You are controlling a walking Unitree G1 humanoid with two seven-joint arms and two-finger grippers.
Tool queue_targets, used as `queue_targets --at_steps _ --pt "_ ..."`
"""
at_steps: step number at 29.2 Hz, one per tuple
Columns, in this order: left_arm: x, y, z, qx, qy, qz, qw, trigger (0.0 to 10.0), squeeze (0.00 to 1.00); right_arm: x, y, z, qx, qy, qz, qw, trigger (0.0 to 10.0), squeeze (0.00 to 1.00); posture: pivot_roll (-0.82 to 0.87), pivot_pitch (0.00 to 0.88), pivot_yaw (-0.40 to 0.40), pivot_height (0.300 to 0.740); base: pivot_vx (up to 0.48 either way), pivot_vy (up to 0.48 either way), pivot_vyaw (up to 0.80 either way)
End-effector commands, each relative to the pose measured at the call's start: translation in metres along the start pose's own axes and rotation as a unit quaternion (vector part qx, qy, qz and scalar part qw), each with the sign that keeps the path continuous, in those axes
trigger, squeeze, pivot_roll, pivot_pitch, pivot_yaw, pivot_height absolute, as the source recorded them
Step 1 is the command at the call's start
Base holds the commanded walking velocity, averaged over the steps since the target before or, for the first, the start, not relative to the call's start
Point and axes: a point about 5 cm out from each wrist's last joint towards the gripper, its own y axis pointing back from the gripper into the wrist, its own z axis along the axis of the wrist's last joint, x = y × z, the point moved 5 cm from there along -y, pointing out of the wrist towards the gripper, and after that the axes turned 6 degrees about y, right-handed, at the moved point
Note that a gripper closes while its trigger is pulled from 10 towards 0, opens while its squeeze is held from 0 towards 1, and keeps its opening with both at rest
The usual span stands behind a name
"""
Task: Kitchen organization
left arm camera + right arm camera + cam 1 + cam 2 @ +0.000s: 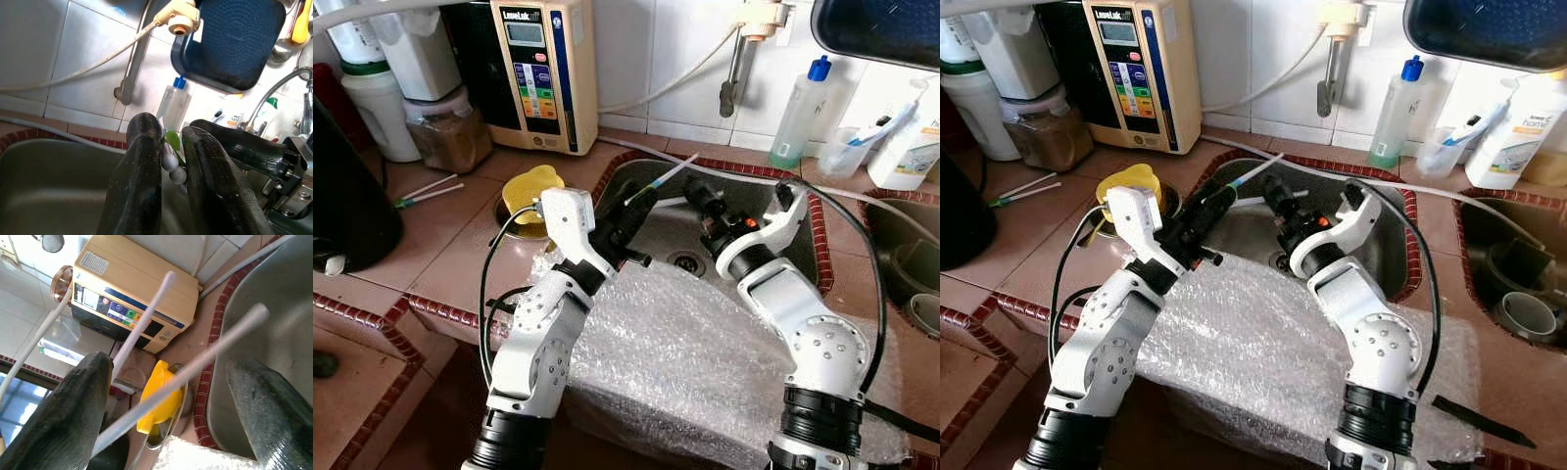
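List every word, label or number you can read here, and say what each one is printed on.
"LeveLuk": reads roughly so, small and soft, at the top of the cream water machine on the counter.
"home": partial word on the white bottle by the right wall; the rest of the label is too small.
Machine's display and coloured buttons: too blurred to read.
Sticker on the machine in the right wrist view: unreadable.
Clear bottle with blue cap: no readable text.

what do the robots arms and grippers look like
Both arms are white with rounded segments dotted with small holes, ending in black ribbed collars near the base. Each carries a white bracket at the wrist. The left gripper and right gripper each have two long black fingers with a worn, scuffed surface. Black cables loop outside both arms, and small orange marks show at the wrists.
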Motion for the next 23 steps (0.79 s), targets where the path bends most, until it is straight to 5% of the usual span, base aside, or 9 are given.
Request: queue_targets --at_steps 1,8,10,11,12,19,22,23 --pt "-0.003 -0.003 0.001 0.001 -0.004 -0.007 1.0 0.0 0.0 0.028 -0.013 -0.006 -0.007 -0.039 0.043 0.998 0.0 0.0 -0.01 0.0 0.009 0.74 0.0 0.0 0.0" --pt "-0.003 -0.003 0.0 0.0 -0.004 -0.004 1.0 0.0 0.0 0.029 -0.016 -0.008 -0.007 -0.04 0.045 0.998 0.0 0.0 -0.01 0.0 0.005 0.74 0.0 0.0 0.0" --pt "-0.002 -0.003 0.0 0.0 -0.005 -0.002 1.0 0.0 0.0 0.027 -0.016 -0.005 -0.009 -0.021 0.044 0.999 4.4 0.0 -0.01 0.0 0.005 0.74 0.0 0.0 0.0" --pt "-0.002 -0.003 0.0 0.0 -0.005 -0.002 1.0 0.0 0.0 0.027 -0.016 -0.005 -0.009 -0.021 0.044 0.999 4.4 0.0 -0.01 0.0 0.005 0.74 0.0 0.0 0.0" --pt "-0.002 -0.003 0.0 -0.001 -0.005 -0.001 1.0 0.0 0.0 0.026 -0.014 0.0 -0.011 0.027 0.044 0.999 10.0 0.0 -0.01 0.0 0.006 0.74 0.0 0.0 0.0" --pt "0.0 -0.002 -0.001 0.002 -0.008 0.001 1.0 0.0 0.0 0.018 -0.005 0.018 -0.018 0.15 0.031 0.988 10.0 0.0 -0.02 0.0 0.006 0.74 0.0 0.0 0.0" --pt "0.002 -0.001 -0.001 0.002 -0.008 0.004 1.0 0.0 0.0 0.014 0.002 0.036 -0.031 0.253 0.023 0.967 10.0 0.0 -0.02 0.0 0.007 0.74 0.0 0.0 0.0" --pt "0.003 -0.001 -0.001 0.003 -0.007 0.006 1.0 0.0 0.0 0.016 0.006 0.044 -0.035 0.338 0.023 0.94 10.0 0.0 -0.02 0.0 0.007 0.74 0.0 0.0 0.0"
